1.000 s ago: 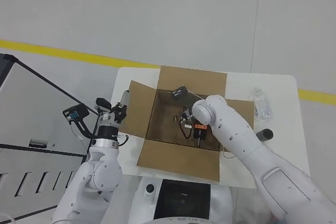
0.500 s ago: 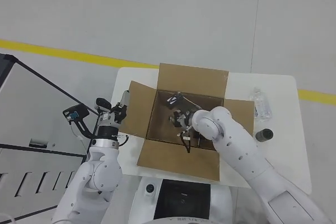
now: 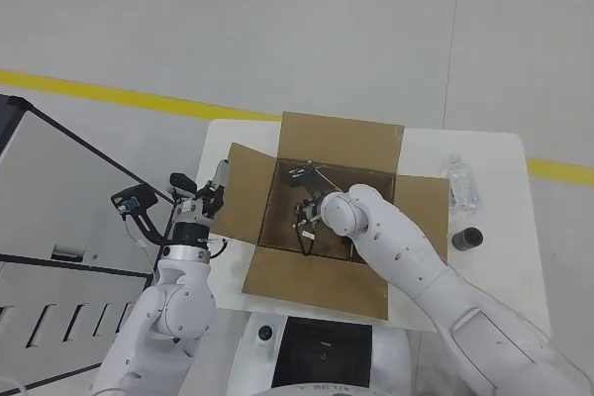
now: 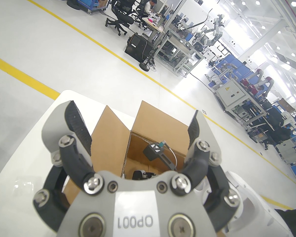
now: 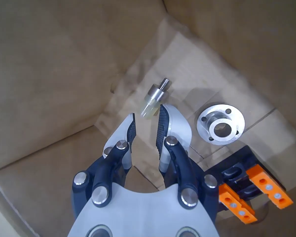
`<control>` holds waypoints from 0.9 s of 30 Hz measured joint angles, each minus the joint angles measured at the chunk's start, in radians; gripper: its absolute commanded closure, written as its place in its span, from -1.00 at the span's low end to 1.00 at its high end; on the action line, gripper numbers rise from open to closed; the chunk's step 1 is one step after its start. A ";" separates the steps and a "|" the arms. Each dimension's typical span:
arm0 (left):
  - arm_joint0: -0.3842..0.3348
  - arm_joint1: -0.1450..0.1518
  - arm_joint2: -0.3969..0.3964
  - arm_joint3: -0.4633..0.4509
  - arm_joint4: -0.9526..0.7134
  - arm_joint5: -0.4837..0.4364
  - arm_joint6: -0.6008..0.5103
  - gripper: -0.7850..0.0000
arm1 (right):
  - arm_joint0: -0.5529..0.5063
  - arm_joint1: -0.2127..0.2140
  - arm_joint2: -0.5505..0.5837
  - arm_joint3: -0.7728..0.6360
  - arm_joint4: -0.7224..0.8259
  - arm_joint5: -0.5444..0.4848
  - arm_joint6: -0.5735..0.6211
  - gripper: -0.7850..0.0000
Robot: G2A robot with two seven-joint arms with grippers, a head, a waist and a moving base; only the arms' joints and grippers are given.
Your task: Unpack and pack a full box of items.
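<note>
- While I am checking the feeds, the right end effector is hanging deep inside the box, low over its cardboard floor and near a corner.
- Its fingers are standing apart, still above and short of the clear end of a small metal fitting that is lying on the floor. I am not seeing either pad pressing on it, so I am reading this end effector as open and holding nothing.
- A round metal flange is lying flat just beside the fitting, and a black part with orange blocks is sitting on the floor nearer the wrist.
- Compared with a second ago, the right arm is now reaching farther toward the robot's left side of the box. In the top view it is covering the orange blocks that were showing then.
- The left end effector is staying where it was, near the left edge of the worktop beside the box's left flap. Its fingers are spread wide with nothing between them.
- The box is sitting unmoved in the middle of the worktop with all four flaps folded outward.
- A clear bottle and a dark cylinder are lying on the worktop to the right of the box, both in the same spots as before.
</note>
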 measured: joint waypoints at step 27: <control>0.000 0.000 0.000 0.000 0.000 0.000 0.000 -1.00 | 0.077 -0.125 -0.083 0.277 0.099 0.006 -0.148 0.08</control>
